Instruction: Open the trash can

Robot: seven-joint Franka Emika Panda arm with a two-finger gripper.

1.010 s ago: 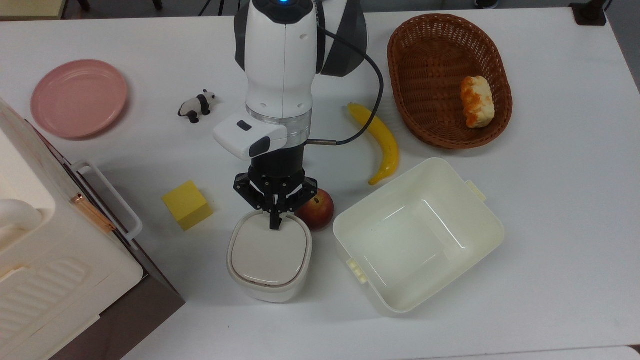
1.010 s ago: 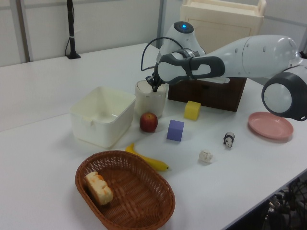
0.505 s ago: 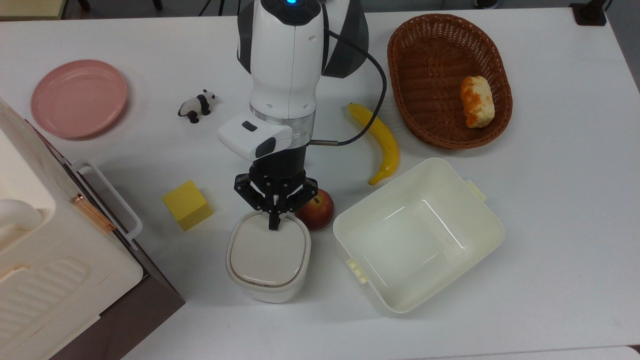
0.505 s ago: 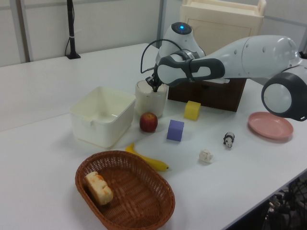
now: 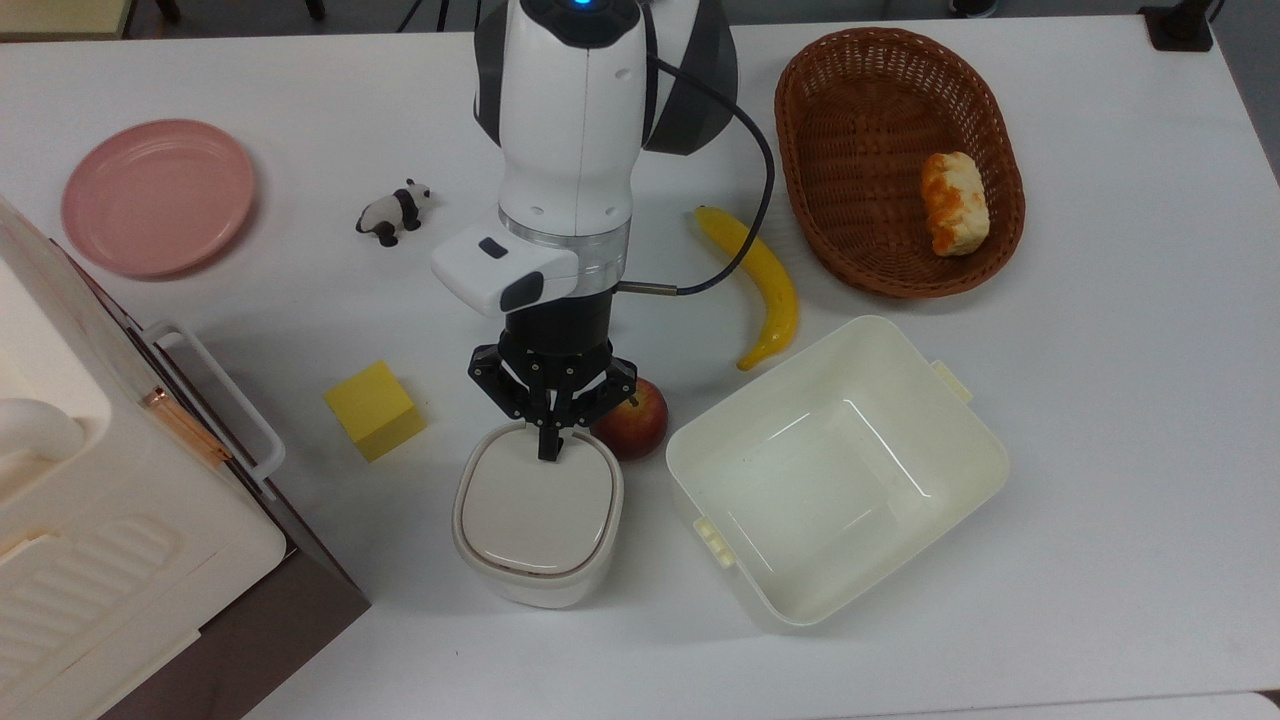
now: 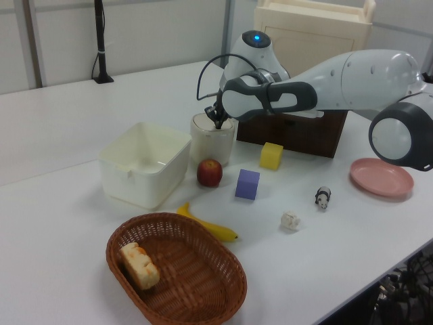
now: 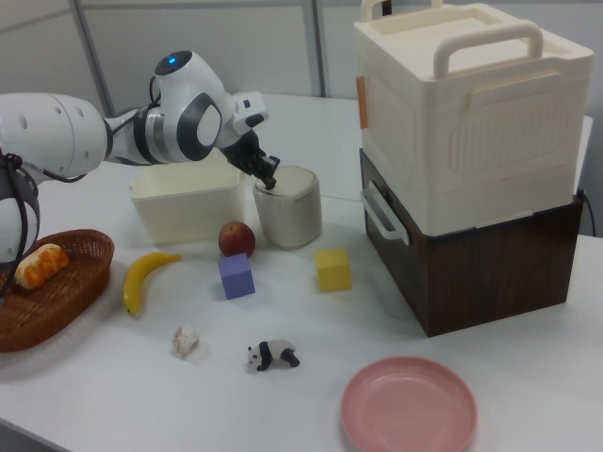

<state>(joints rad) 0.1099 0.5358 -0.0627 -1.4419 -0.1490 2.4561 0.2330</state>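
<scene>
Beige lid down, the trash can [image 5: 538, 523] sits beside the apple [image 5: 634, 420]. The gripper [image 5: 548, 452], fingers pinched together and empty, should press straight down on its edge nearest the arm.

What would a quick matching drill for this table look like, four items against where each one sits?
Items:
1. bread piece
2. apple
3. toy panda
4. gripper

Places:
A. between the pink plate and the arm in the top view
B. tips on the trash can lid, at its edge nearest the arm
C. inside the wicker basket
D. between the trash can and the cream tub

Pairs: 1-C, 2-D, 3-A, 4-B
</scene>
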